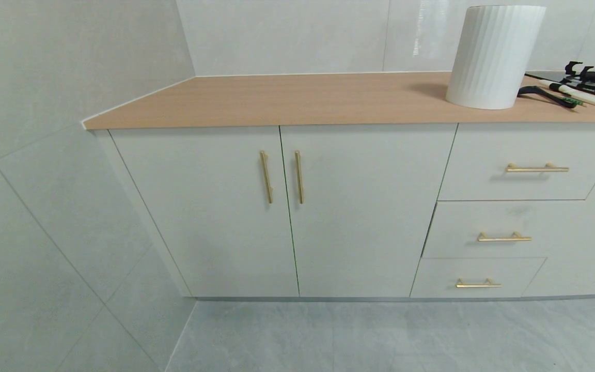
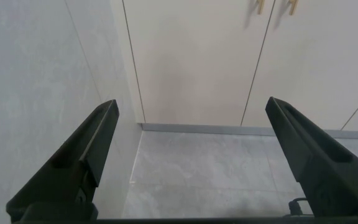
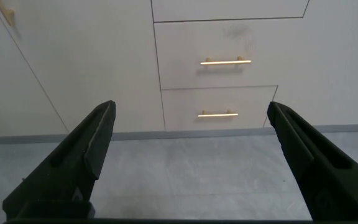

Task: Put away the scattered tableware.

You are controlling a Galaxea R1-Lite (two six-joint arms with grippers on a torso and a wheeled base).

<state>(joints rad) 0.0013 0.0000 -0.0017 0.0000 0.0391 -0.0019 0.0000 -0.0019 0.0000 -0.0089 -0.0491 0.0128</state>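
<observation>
Wooden surface (image 1: 297, 98): utensils (image 1: 584, 96) are being shown loose at its right end, beside a white ribbed canister (image 1: 494, 57). Left claw (image 2: 191, 109) and right claw (image 3: 190, 107) are being held wide open and empty, low before the shut cabinet (image 1: 370, 206). Stowing is judged not yet begun.

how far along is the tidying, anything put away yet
Done: nothing visible; utensils lie on the countertop beside the white ribbed container, with the cabinet doors and drawers shut. In hand: nothing; the left tool and right tool are open and empty, low before the cabinet. Left: all the putting away.
</observation>
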